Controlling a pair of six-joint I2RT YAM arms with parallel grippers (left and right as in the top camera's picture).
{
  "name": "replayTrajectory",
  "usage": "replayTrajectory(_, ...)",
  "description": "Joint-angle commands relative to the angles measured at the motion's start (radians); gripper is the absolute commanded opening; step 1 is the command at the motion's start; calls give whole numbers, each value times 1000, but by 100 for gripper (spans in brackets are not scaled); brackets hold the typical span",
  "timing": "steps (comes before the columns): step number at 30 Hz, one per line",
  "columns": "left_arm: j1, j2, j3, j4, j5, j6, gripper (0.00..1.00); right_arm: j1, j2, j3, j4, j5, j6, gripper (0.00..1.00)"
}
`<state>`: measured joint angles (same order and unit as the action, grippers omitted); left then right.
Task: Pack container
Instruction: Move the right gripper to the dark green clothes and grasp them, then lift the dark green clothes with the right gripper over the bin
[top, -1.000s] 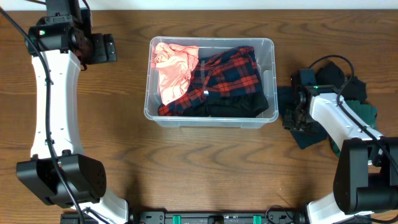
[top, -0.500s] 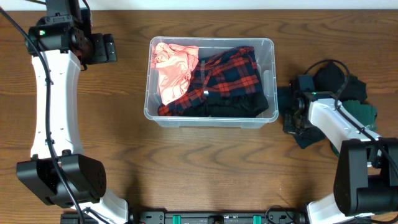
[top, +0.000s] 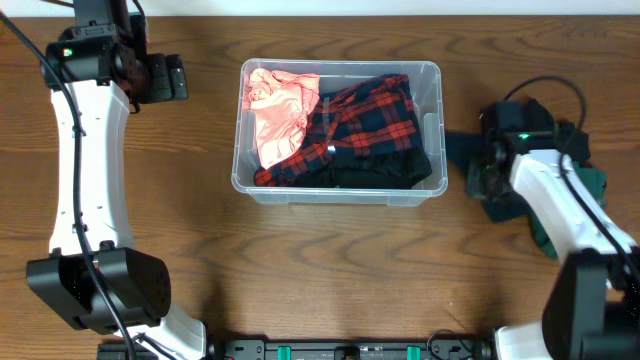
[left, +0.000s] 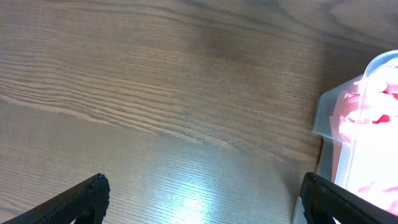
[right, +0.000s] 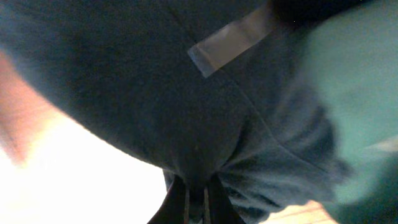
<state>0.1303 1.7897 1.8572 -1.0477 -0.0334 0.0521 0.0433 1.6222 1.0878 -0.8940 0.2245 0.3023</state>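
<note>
The clear container (top: 340, 196) stands mid-table and holds a pink garment (top: 277, 110), a red plaid shirt (top: 365, 125) and a black garment (top: 385, 168). My right gripper (top: 487, 180) is to the right of it, shut on a dark teal garment (top: 460, 150). In the right wrist view the jaws (right: 198, 199) pinch a fold of that cloth (right: 186, 106). My left gripper (top: 176, 78) is open and empty over bare wood to the left of the container. Its wrist view shows the fingers (left: 202, 199) wide apart, the container's corner (left: 373, 65) at the right.
A pile of more clothes lies right of the container, with a black piece (top: 540, 112) and a green one (top: 592, 185). Cables run over the right arm. The table's far edge meets a white wall at the top.
My right gripper has shifted a little right and back with the dark teal garment pinched in it, pulling the cloth along. The left arm has not moved.
</note>
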Motion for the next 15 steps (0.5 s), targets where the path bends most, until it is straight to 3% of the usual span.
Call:
replayTrajectory(1, 3, 6, -6, -3, -5, -5, 98, -12, -87, 79, -13, 35, -34, 1)
replayTrajectory(15, 3, 6, -6, -3, -5, -5, 98, -12, -165, 257, -11, 37, -146, 1)
